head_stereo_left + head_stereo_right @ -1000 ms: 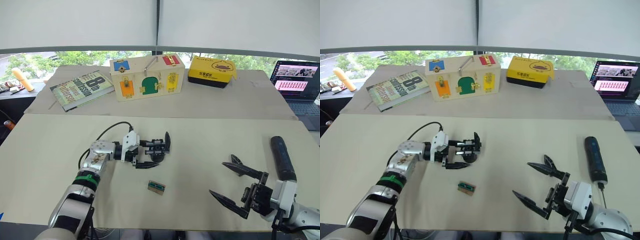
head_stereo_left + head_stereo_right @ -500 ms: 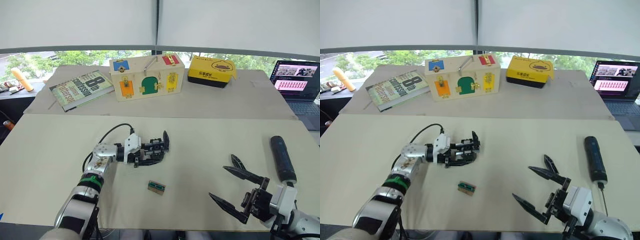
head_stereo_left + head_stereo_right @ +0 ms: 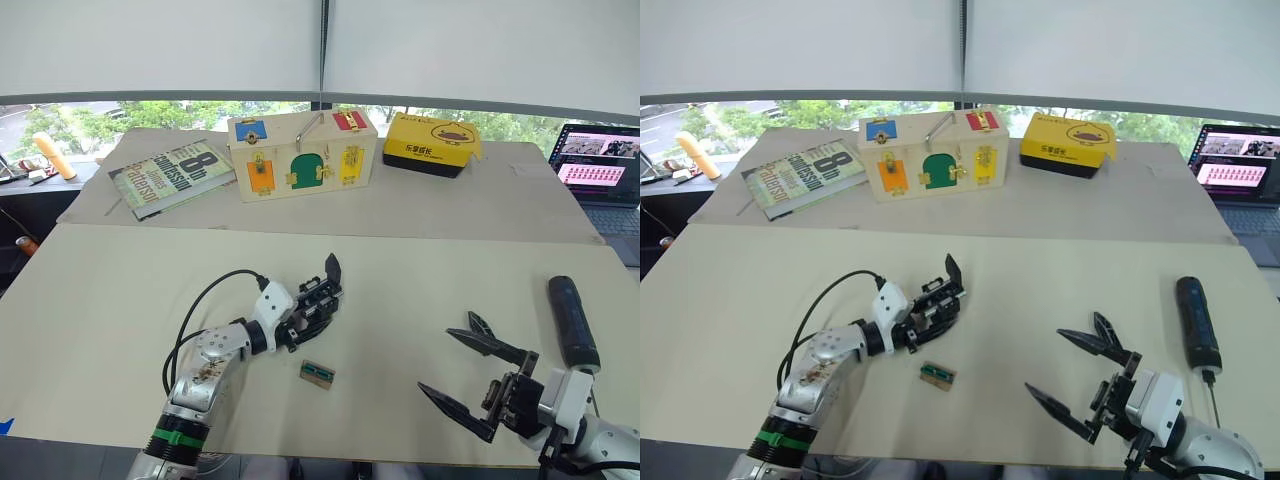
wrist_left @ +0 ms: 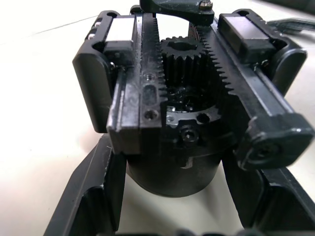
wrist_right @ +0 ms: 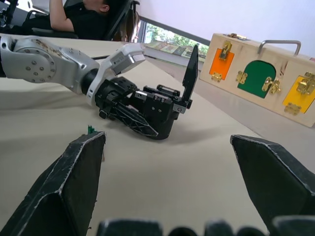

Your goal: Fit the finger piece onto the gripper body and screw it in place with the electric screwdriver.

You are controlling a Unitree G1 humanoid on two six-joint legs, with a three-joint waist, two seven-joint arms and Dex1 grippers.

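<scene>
Left gripper [image 3: 303,325] clamped on the gripper body [image 3: 315,300]; right gripper [image 3: 475,380] spread wide, holding nothing.

Taking the gripper body as reference: the left jaws close around it on the table [image 3: 420,280], and its one fitted black finger rises from its far end. A small green-and-tan block [image 3: 317,374] lies just beside it on the near side. The right gripper hangs well apart on the right-hand side, the electric screwdriver [image 3: 1198,325] farther out, untouched. A loose finger piece cannot be identified. Risk: the body may twist in the grasp under driving load, misaligning the screw.
</scene>
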